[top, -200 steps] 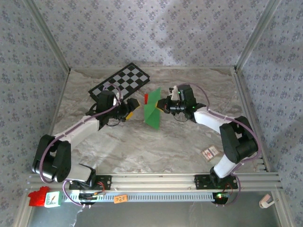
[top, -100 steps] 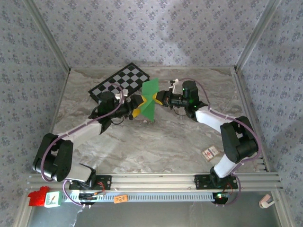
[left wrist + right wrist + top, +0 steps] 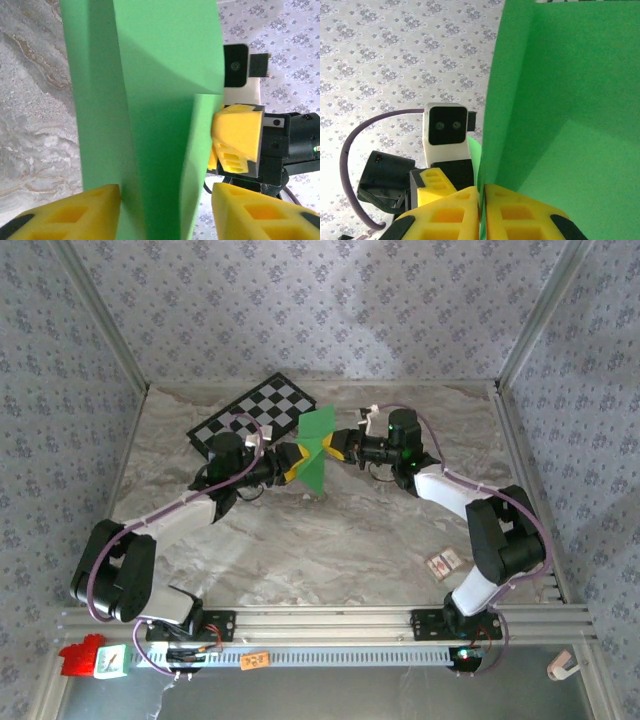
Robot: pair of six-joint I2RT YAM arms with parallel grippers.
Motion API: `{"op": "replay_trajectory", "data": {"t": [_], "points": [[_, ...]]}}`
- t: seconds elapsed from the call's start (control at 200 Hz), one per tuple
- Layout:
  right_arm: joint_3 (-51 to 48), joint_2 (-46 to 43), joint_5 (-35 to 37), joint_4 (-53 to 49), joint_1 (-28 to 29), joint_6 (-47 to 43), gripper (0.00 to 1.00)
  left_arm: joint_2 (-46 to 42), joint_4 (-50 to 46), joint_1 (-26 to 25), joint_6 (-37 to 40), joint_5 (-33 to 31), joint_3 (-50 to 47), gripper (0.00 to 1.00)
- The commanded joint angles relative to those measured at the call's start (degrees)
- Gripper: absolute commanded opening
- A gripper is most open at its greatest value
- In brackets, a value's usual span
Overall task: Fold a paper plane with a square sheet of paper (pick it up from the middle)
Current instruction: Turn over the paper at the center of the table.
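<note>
Green paper (image 3: 317,448) now sits between narrowed left fingers (image 3: 70,212).

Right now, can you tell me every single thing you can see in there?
square sheet of paper: one, bright green, partly folded, held up above the middle of the table.
checkered board: one, black and white, flat at the table's back left.
small cards: looks like two, red and white, near the table's front right.
red thing: one, outside the table at the front left corner; too small to tell what it is.
table: one, grey-white marble.
left gripper: one, yellow fingers, open, one either side of the paper.
right gripper: one, yellow fingers, shut on the paper's edge.
</note>
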Motion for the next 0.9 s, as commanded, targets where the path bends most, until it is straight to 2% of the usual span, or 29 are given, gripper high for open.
{"op": "replay_trajectory", "data": {"t": [0.0,0.315,0.435,0.56,0.7,0.82,0.895], "points": [[0.6,-0.5,-1.0,-3.1,-0.5,-2.0,0.12,-0.6,2.6,0.2,0.0,-0.3,1.6,0.45],[1.0,0.0,-1.0,-5.2,-0.5,-3.3,0.16,0.6,2.2,0.3,-0.1,-0.5,1.8,0.21],[1.0,-0.6,0.0,-8.6,-0.7,-5.3,0.26,0.8,0.3,0.7,0.6,-0.9,1.8,0.14],[1.6,-2.8,3.8,-19.0,-1.9,-11.5,0.37,0.5,-4.2,1.3,2.7,-2.0,1.9,0.08],[2.9,-6.7,11.1,-32.9,-4.1,-20.4,0.44,-1.0,-15.6,1.6,10.5,-4.8,3.5,0.04],[4.8,-10.0,20.3,-44.5,-5.6,-27.0,0.45,-3.5,-37.1,1.3,25.1,-14.5,9.2,0.03],[5.4,-11.7,25.8,-48.6,-6.0,-29.1,0.47,-3.9,-46.9,0.6,32.5,-21.3,13.3,0.03]]}}
